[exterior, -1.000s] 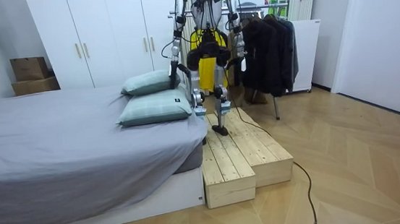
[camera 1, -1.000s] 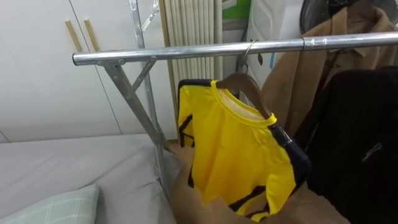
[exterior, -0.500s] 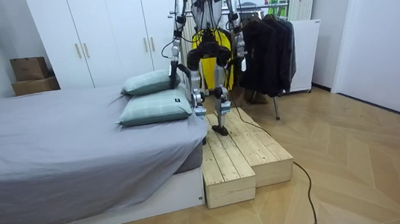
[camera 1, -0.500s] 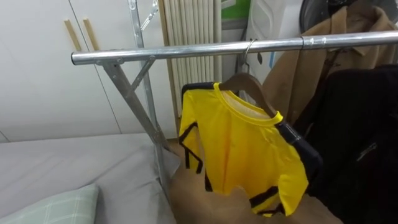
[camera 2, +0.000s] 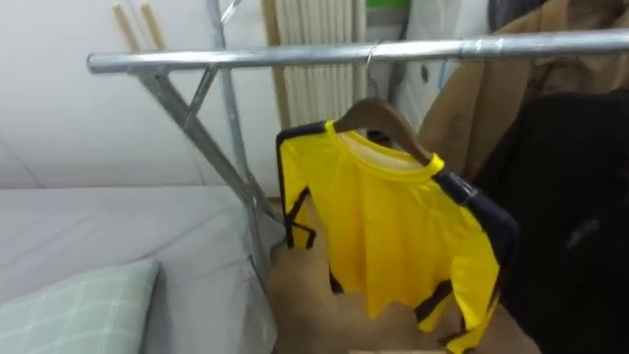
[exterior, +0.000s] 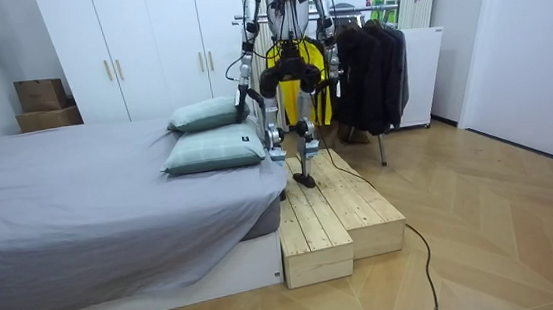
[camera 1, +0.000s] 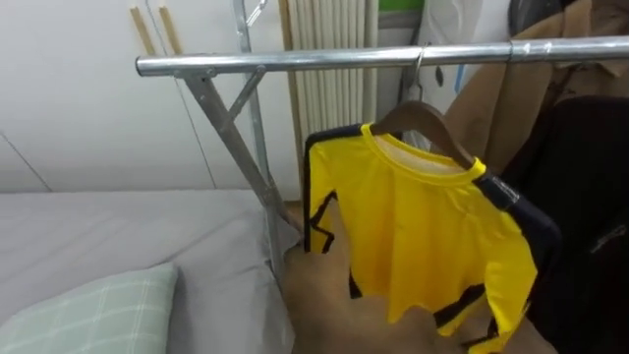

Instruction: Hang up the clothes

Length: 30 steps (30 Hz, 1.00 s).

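Observation:
A yellow shirt with dark trim (camera 1: 423, 236) hangs on a wooden hanger (camera 1: 418, 118). The hanger's hook sits over the metal rail (camera 1: 324, 62) of the clothes rack, close in front of me. The shirt hangs free and slightly turned, one sleeve towards the coats. In the room view I stand on a wooden platform (exterior: 332, 210) facing the rack, with the shirt (exterior: 310, 77) at hip height. My left hand (exterior: 241, 100) hangs by the bed side and my right hand (exterior: 333, 82) by the coats. Both are too small there to read.
A tan coat (camera 1: 491, 108) and a dark coat (camera 1: 590, 197) hang on the rail right of the shirt. The rack's slanted leg (camera 1: 236, 138) drops at the left. A grey bed (camera 1: 128, 236) with a checked pillow (camera 1: 88, 315) lies to my left. White wardrobes (exterior: 137, 47) stand behind.
The eye view has shifted, so the camera moved. The shirt has swung and turned on its hanger; in the room view its yellow now shows further to the right.

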Available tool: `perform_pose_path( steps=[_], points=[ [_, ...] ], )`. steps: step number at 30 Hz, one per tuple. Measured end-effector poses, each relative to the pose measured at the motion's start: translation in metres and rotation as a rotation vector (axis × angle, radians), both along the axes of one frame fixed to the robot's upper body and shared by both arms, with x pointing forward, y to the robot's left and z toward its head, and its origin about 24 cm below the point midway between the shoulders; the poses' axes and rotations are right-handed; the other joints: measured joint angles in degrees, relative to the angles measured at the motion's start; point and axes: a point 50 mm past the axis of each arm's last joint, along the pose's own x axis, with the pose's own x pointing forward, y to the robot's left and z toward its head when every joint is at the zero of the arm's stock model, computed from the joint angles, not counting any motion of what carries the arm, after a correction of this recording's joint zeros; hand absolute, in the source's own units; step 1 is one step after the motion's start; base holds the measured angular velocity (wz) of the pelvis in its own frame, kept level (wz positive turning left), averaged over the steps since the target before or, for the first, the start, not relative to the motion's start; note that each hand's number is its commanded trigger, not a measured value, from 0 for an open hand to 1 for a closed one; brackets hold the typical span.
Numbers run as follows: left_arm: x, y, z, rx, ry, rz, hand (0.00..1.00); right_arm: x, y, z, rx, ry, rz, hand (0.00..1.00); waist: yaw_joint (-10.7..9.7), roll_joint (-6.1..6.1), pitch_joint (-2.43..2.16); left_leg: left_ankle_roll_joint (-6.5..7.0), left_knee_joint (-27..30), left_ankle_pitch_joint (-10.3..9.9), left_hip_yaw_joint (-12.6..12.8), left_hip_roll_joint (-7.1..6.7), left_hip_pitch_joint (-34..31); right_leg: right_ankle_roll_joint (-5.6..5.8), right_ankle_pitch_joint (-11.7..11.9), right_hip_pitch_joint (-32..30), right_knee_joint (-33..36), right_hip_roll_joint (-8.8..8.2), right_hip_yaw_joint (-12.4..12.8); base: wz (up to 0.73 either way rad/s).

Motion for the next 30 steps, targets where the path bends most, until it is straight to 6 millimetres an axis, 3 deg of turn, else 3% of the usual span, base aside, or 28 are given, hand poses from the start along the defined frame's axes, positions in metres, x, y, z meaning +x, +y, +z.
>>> perform_pose_path(
  steps=[2, 5, 6, 8, 10, 15, 17, 19, 24, 27, 29, 30],
  points=[
    [0.004, 0.000, 0.000, 0.000, -0.021, -0.011, 0.00, 0.001, -0.002, 0.001, -0.009, -0.005, 0.008, 0.00, 0.0, 0.24, -0.11, -0.45, 0.2, 0.7, 0.5, 0.32, -1.1, -0.12, -0.2, 0.2, -0.8, -0.77, -2.8, 0.82],
    [0.007, 0.001, 0.001, 0.007, -0.049, 0.001, 0.00, 0.003, -0.003, 0.001, -0.011, -0.014, 0.007, 0.00, 0.1, 0.55, -0.29, 0.14, 2.2, 2.9, 9.0, 2.15, -3.8, -0.80, -0.7, 0.7, -1.3, -2.81, -9.0, 1.05],
    [0.007, 0.001, 0.001, 0.010, -0.050, 0.005, 0.00, 0.004, -0.003, 0.001, -0.012, -0.013, 0.012, 0.00, 0.2, 0.63, -0.34, 0.08, 2.8, 3.0, 10.8, 2.76, -4.0, -0.90, -0.8, 1.0, -1.6, -3.09, -10.2, 1.00],
    [0.005, 0.002, 0.001, 0.012, -0.051, 0.012, 0.00, 0.004, -0.005, 0.002, -0.020, -0.011, 0.017, 0.00, 0.4, 0.59, -0.30, 0.05, 5.0, 3.0, 17.5, 4.78, -4.3, -1.72, -1.8, 1.5, -1.7, -3.98, -14.9, 1.06],
    [0.002, 0.005, 0.002, 0.019, -0.054, 0.021, 0.00, 0.004, -0.006, 0.002, -0.027, -0.011, 0.011, 0.00, 0.3, 0.37, -0.24, 0.84, 8.4, 2.5, 20.9, 6.14, -4.3, -1.73, -2.8, 2.3, -1.7, -4.86, -18.4, 1.07],
    [-0.006, 0.009, 0.003, 0.031, -0.059, 0.047, 0.00, 0.000, -0.003, 0.001, -0.044, -0.010, -0.040, 0.00, 0.1, -0.03, -0.24, 1.18, 15.9, -0.3, 24.7, 8.55, -1.9, -1.25, -4.9, 4.4, -1.1, -6.55, -25.6, 1.01],
    [-0.011, 0.010, 0.003, 0.038, -0.057, 0.053, 0.00, -0.004, -0.004, 0.001, -0.061, -0.014, -0.080, 0.00, 0.0, -0.40, -0.19, 0.64, 15.7, -1.4, 24.7, 8.23, -0.2, -1.29, -5.8, 5.0, -0.7, -7.16, -29.1, 0.85],
    [-0.014, 0.009, 0.003, 0.045, -0.061, 0.057, 0.00, -0.004, -0.003, 0.001, -0.064, -0.020, -0.102, 0.00, 0.3, -0.57, -0.12, 0.26, 15.2, -2.5, 24.9, 8.05, 0.6, -1.57, -6.1, 5.1, -0.6, -7.09, -30.8, 0.51],
    [-0.030, 0.009, 0.003, 0.056, -0.037, 0.097, 0.00, 0.008, 0.002, 0.002, -0.048, -0.095, -0.163, 0.00, 0.2, -1.56, -0.45, -0.01, 11.4, -2.9, 25.8, 6.92, 2.4, -1.69, -6.6, 5.4, -0.5, -6.79, -31.8, 0.11],
    [-0.030, 0.009, 0.003, 0.058, -0.040, 0.111, 0.00, 0.009, 0.003, 0.001, -0.061, -0.090, -0.168, 0.00, 0.3, -2.21, -0.76, 0.05, 5.5, -2.9, 27.0, 4.62, 3.0, -0.48, -7.1, 5.2, -0.5, -6.78, -31.8, -0.03],
    [-0.030, 0.010, 0.004, 0.066, -0.043, 0.117, 0.00, 0.002, 0.004, 0.000, -0.081, -0.060, -0.161, 0.00, 0.1, -3.30, -1.45, 0.18, 2.1, -2.8, 26.5, 3.62, 3.7, 3.42, -6.7, 5.9, -1.0, -6.84, -32.1, -0.10],
    [-0.029, 0.011, 0.004, 0.070, -0.044, 0.114, 0.00, 0.001, 0.004, 0.000, -0.088, -0.054, -0.155, 0.00, -0.3, -3.58, -1.59, 0.16, 1.6, -2.8, 26.3, 3.44, 3.8, 3.69, -6.4, 6.0, -1.2, -6.92, -32.5, 0.19]
  ],
)
